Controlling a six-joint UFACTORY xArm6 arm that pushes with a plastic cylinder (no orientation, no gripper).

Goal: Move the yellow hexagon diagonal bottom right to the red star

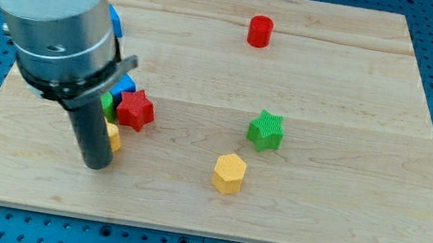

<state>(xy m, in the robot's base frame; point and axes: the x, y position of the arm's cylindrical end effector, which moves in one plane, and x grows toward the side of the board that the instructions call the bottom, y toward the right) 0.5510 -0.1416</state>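
The yellow hexagon [228,173] lies on the wooden board, below the middle. The red star [135,110] lies up and to its left, at the view's left. My tip [94,163] rests on the board at the lower left, below and left of the red star and far left of the yellow hexagon. It touches a small yellow block [114,137], mostly hidden behind the rod.
A green star [266,130] lies up and right of the hexagon. A red cylinder [259,31] stands near the view's top. A blue block [124,86] and a green block [108,103] sit beside the red star, half hidden by the arm. Another blue block [115,21] shows at the upper left.
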